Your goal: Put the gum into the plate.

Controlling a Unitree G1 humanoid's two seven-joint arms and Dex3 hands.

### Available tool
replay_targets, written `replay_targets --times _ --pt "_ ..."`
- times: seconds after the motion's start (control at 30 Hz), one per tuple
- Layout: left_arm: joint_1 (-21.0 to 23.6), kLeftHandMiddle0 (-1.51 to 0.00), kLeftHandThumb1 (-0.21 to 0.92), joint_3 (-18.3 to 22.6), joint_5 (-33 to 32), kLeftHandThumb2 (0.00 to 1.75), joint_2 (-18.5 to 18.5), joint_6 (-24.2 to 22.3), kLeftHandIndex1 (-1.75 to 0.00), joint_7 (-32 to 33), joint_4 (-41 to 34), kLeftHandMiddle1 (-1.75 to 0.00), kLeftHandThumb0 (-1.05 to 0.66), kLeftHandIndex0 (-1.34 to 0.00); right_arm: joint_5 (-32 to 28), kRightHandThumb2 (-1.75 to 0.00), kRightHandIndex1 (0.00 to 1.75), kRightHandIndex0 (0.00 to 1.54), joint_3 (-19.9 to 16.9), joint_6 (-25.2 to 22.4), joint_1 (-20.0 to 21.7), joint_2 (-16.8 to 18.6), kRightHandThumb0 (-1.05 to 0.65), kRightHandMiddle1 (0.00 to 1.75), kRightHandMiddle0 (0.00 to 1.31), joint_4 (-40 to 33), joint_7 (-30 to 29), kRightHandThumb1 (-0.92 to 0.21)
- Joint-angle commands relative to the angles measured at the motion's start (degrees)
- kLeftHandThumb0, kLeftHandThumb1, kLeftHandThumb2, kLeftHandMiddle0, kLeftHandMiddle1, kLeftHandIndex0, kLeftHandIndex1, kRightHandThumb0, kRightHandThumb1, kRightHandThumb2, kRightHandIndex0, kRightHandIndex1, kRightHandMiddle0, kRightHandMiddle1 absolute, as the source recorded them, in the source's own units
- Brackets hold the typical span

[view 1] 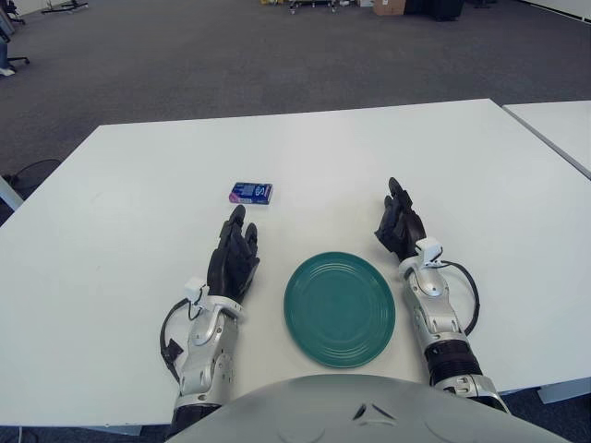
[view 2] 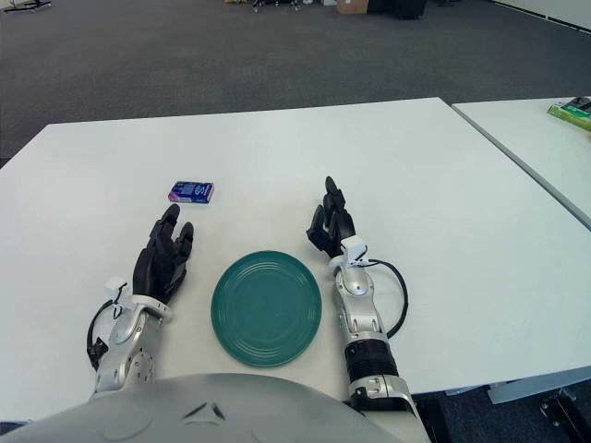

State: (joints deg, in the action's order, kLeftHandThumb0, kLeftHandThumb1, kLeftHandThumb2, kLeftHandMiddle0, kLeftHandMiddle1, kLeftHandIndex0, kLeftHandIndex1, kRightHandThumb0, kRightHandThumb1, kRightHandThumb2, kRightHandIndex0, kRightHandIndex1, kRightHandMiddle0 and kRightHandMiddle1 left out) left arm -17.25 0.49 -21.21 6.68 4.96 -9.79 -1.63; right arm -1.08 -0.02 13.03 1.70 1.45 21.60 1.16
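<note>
Lying on white worktop (view 1: 138,185), gum pack (view 1: 250,192) just ahead of left robot hand (view 1: 233,258), apart from it, green plate (view 1: 339,307) between both hands, left fingers extended and released, right robot hand (view 1: 399,224) loosely curled, grasping nothing.

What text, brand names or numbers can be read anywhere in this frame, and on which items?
None can be read.
Gum pack: blue and purple with pale print on its face, too small and blurred to make out.
Green box on the neighbouring table at the far right: markings unreadable.
Plate, table, left hand and right hand: no lettering visible.
</note>
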Motion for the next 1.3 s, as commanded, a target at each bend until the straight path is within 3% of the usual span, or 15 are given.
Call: replay_targets --times 0.0,0.1,0.27,0.43,0.6,0.7,0.73,0.8,0.9,1.03,1.27 --pt "0.05 0.0 0.92 0.1 -0.57 0.87 1.07 -3.84 -0.2 2.45 -2.51 0.0 -0.98 0.0 -0.2 -0.98 0.0 0.0 -0.12 -7.26 -3.58 0.61 -0.86 0.02 0.0 6.24 -0.31 -0.92" --pt "1.99 0.0 0.92 0.86 -1.0 0.86 0.6 -6.02 -0.21 4.0 -5.28 0.0 -0.98 0.0 -0.21 -0.98 0.0 0.0 -0.18 -7.12 -3.24 0.56 -0.86 0.02 0.0 6.7 -0.29 -0.92" --pt "6.57 0.0 0.92 1.99 3.71 0.84 -0.9 -4.57 -0.26 7.15 -5.61 0.0 -0.95 0.0 -0.18 -0.98 0.0 0.0 -0.26 -6.86 -2.69 0.58 -0.85 0.02 0.0 7.59 -0.34 -0.92" --pt "17.44 -0.05 0.92 1.66 22.81 0.81 -8.53 4.2 -0.33 14.61 3.0 -0.02 -0.92 0.0 0.13 -0.96 0.0 0.0 -0.28 -6.46 -1.67 0.64 -0.87 0.03 0.01 9.24 -0.81 -0.92" --pt "26.58 -0.1 0.92 2.22 31.62 0.76 -16.24 9.85 -0.47 17.34 10.99 -0.02 -0.94 0.0 -0.03 -0.95 0.0 0.0 -0.35 -6.03 -1.21 0.52 -0.87 0.04 0.01 10.18 -0.64 -0.92" --pt "31.42 -0.15 0.92 2.17 36.05 0.69 -20.53 13.14 -0.83 19.44 16.25 -0.03 -0.98 0.0 -0.13 -0.95 0.0 0.0 -0.5 -5.61 -1.05 0.5 -0.87 0.04 0.01 10.65 -0.71 -0.92" --pt "32.77 -0.16 0.92 1.72 38.0 0.68 -21.97 14.04 -0.88 20.43 18.18 -0.03 -0.99 0.0 -0.13 -0.95 0.0 0.0 -0.55 -5.45 -0.96 0.47 -0.87 0.04 0.01 10.91 -0.72 -0.92" --pt "36.04 -0.2 0.92 -0.42 43.29 0.65 -26.71 15.14 -1.13 20.53 22.02 -0.03 -1.02 -0.01 -0.18 -0.95 0.0 0.0 -0.76 -5.09 -0.73 0.41 -0.87 0.05 0.01 11.58 -0.82 -0.92" --pt "39.43 -0.24 0.92 -2.89 47.35 0.62 -30.96 16.44 -1.25 19.24 26.02 -0.04 -1.04 -0.03 -0.13 -0.95 0.0 0.0 -1.07 -4.62 -0.6 0.5 -0.87 0.06 0.02 12.32 -1.27 -0.92" --pt "45.69 -0.26 0.92 -7.01 51.77 0.6 -33.92 16.92 -1.28 17.88 33.46 -0.04 -1.05 -0.04 -0.06 -0.95 0.0 0.01 -1.35 -3.87 -0.7 0.83 -0.87 0.11 0.01 12.99 -1.98 -0.92" --pt "54.97 -0.27 0.92 -13.9 57.66 0.56 -35.36 17.88 -1.29 17.67 45.8 -0.03 -1.05 -0.09 -0.18 -0.92 0.0 0.03 -1.26 -2.9 -0.93 1.38 -0.86 0.18 0.0 13.77 -2.56 -0.92"
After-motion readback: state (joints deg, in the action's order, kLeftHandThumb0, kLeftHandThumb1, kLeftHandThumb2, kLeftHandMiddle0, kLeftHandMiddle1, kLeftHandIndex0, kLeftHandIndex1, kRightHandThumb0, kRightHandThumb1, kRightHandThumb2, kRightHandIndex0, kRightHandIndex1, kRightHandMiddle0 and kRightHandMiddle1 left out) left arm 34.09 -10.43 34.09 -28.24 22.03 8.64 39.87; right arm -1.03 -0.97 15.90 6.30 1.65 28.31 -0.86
